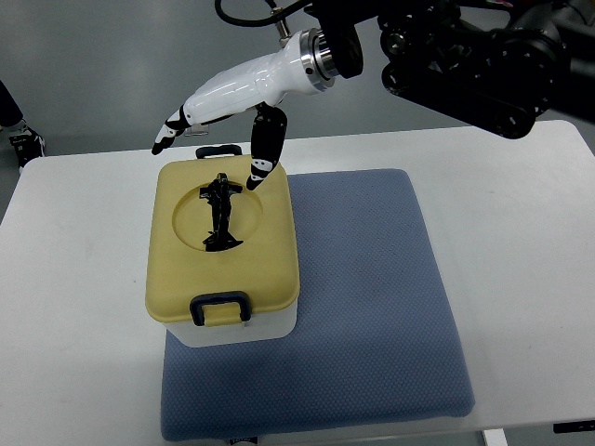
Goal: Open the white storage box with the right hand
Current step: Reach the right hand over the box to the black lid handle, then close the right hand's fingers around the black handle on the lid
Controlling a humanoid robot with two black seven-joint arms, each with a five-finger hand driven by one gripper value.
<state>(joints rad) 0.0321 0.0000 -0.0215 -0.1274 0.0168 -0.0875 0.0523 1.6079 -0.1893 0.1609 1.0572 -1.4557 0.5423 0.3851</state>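
The right hand [218,116] hovers with fingers spread over the far edge of the storage box [223,255], thumb above its yellow lid [265,251]. The box sits on a blue mat [372,307] on the desk [521,232].

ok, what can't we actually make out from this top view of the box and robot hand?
- Far latch of the white storage box: seen only from above, so locked or released is unclear.
- Box contents: hidden under the yellow lid.
- Blue mat: partly hidden under the box.
- Left arm: not in view.
- Dark object at the left edge: cropped, unidentifiable.
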